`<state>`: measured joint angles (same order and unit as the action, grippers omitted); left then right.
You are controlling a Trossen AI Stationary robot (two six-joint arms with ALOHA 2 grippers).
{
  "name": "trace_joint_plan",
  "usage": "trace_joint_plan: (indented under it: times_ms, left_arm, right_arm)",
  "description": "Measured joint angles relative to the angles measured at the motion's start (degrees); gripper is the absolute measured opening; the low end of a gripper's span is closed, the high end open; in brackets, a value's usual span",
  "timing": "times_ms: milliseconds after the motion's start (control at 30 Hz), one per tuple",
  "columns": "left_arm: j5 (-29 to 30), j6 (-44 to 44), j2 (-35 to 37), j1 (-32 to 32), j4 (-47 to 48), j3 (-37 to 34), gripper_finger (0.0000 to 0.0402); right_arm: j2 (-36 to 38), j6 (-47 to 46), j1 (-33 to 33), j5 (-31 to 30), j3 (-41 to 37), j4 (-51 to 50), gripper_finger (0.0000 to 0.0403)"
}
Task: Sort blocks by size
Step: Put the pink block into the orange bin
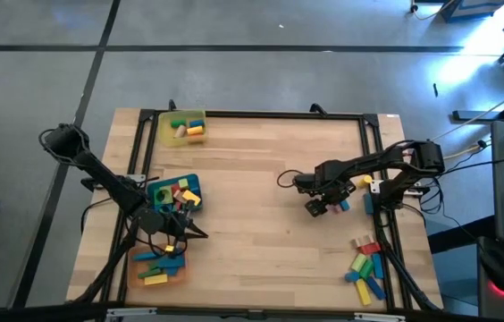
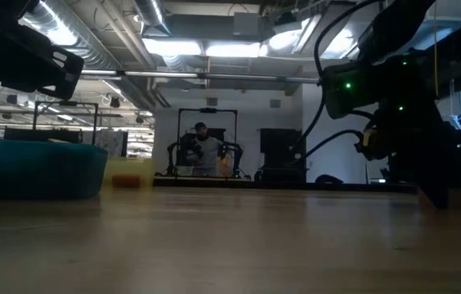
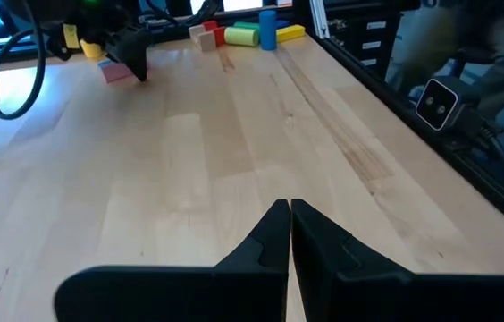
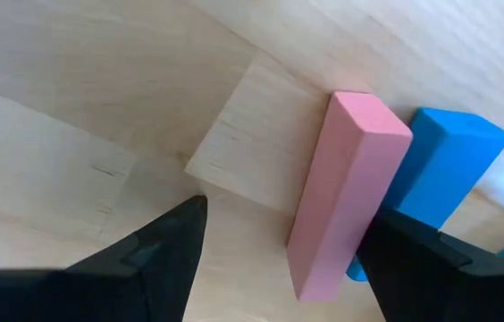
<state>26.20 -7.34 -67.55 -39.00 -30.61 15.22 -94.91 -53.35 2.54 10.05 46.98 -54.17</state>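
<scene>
Straddling a pink block (image 4: 346,192) at right of centre on the desk (image 1: 261,179), the right end effector (image 1: 316,207) is spread open. A blue block (image 4: 440,170) touches the pink one. The left end effector (image 3: 289,234) is shut, empty, at lower left beside the blue tray (image 1: 155,186).

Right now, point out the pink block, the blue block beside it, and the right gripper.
pink block (image 4: 346,192): right wrist view, middle of its long top face.
blue block (image 4: 444,161): right wrist view, its visible upper face.
right gripper (image 4: 288,241): right wrist view, midway between its open fingertips.
</scene>
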Motion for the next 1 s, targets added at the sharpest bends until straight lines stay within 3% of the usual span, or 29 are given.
trace_joint_plan:
  times_ms: [200,400,500,667,833,1000]
  left_arm:
    - [0.0,-2.73,0.0,0.0,0.0,0.0,0.0001]
    - [-2.12,-7.19,0.0,0.0,0.02,0.0,0.0005]
    - [-2.34,-8.43,0.0,0.28,0.0,0.0,0.0028]
    - [-2.32,-8.76,0.0,0.5,0.26,0.0,0.0098]
    - [-2.31,-7.09,0.0,0.5,0.04,0.0,0.015]
    - [-1.63,-5.98,0.0,0.52,-0.11,0.02,0.0163]
  right_arm:
    - [-0.07,-0.62,-0.04,-0.61,-0.02,0.33,0.0262]
    - [-0.17,-0.69,-0.06,-0.43,-0.04,1.26,0.018]
    - [-0.2,-0.78,-0.1,-0.42,-0.04,1.71,0.0128]
    - [-0.05,1.05,-1.52,-2.58,-0.14,4.07,0.006]
    - [-0.04,2.19,-5.62,-6.15,0.16,4.4,0.006]
    - [-0.5,-0.47,-11.13,-11.15,3.23,2.14,0.0076]
